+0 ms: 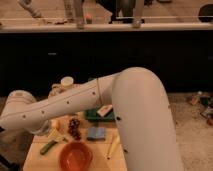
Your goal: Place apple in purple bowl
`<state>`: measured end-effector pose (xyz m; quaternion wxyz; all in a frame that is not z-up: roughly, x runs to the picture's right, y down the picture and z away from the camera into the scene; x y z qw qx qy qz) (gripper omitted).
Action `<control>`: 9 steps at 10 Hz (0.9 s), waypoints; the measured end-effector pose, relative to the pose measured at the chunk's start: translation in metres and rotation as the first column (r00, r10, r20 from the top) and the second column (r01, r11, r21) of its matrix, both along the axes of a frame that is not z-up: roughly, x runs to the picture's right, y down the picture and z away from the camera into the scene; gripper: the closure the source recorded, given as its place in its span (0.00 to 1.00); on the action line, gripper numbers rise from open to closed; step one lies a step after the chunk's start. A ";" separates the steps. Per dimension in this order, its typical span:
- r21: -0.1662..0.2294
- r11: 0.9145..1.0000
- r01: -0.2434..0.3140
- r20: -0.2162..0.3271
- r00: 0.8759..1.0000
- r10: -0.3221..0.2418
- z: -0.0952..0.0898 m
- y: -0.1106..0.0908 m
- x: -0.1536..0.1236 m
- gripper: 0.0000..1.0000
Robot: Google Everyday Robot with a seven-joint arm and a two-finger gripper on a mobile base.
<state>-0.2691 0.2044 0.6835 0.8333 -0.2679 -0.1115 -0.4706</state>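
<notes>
On table (34, 159), orange bowl (76, 156), grapes (74, 128); arm (75, 102) hides jaws at left, state unclear.

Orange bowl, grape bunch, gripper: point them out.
orange bowl (76, 156), camera view, bare inside.
grape bunch (74, 128), camera view, bunch's middle.
gripper, camera view: hidden below the arm's (65, 102) left end.

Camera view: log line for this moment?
arm stretched left over table | gripper hidden behind arm | purple bowl unseen | possible apple beside grapes | orange bowl in front
</notes>
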 end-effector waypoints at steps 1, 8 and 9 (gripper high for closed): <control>0.002 1.000 -0.004 0.009 1.000 0.004 0.004 -0.002 -0.006 0.20; -0.019 0.999 -0.045 0.050 0.998 0.046 0.047 -0.011 -0.035 0.20; -0.029 0.999 -0.041 0.050 0.998 0.042 0.057 -0.010 -0.041 0.20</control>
